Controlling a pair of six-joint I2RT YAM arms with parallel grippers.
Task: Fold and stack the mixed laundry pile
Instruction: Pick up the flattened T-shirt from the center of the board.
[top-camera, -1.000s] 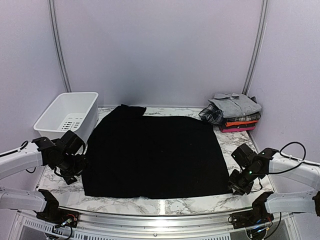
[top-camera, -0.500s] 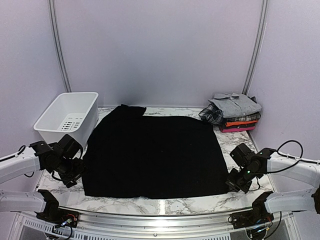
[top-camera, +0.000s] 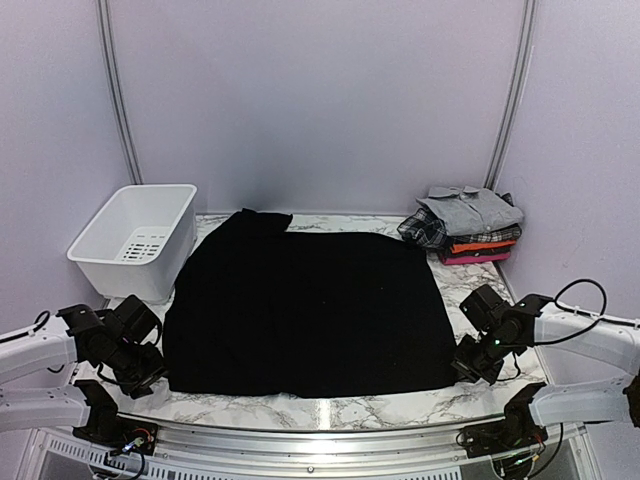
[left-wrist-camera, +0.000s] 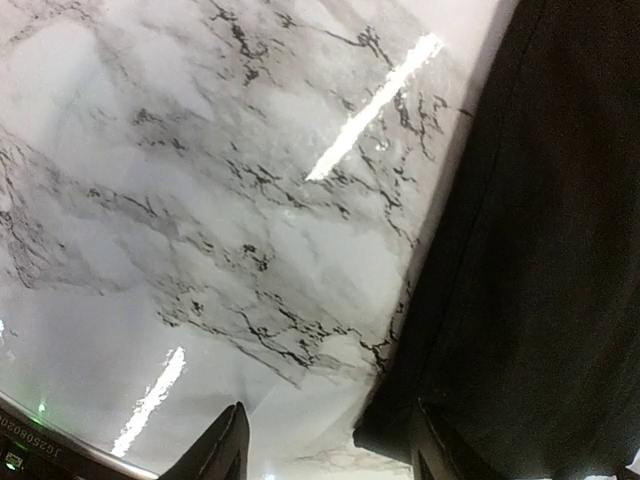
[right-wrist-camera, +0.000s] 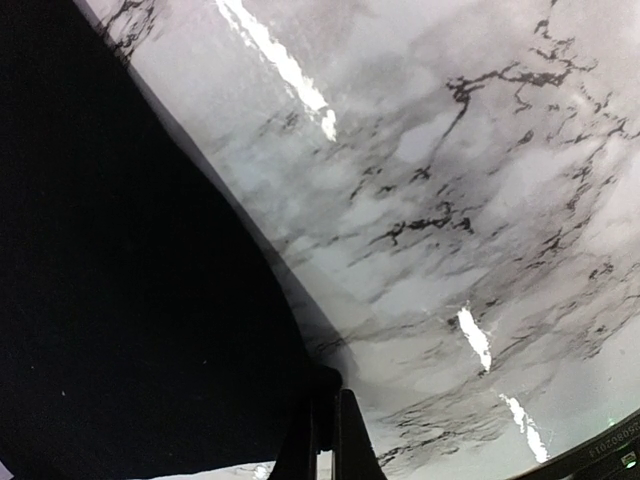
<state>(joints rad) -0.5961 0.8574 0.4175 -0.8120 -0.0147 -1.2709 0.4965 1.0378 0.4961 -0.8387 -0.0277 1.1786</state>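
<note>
The black cloth (top-camera: 300, 310) lies spread flat on the marble surface (left-wrist-camera: 180, 200). At its near left corner the left pincer (left-wrist-camera: 325, 445) stands partly wide, one finger on each side of the cloth's tip. At its near right corner the right pincer (right-wrist-camera: 328, 430) is pinched closed on the cloth's edge. A folded stack (top-camera: 468, 225) sits beyond its far right corner, and a white basket (top-camera: 120, 275) beside its far left.

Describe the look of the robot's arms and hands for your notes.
The left arm and right arm have white tubular links with black joints. A thin black cable loops off each. The left hand and right hand are black, with slim dark fingers.
</note>
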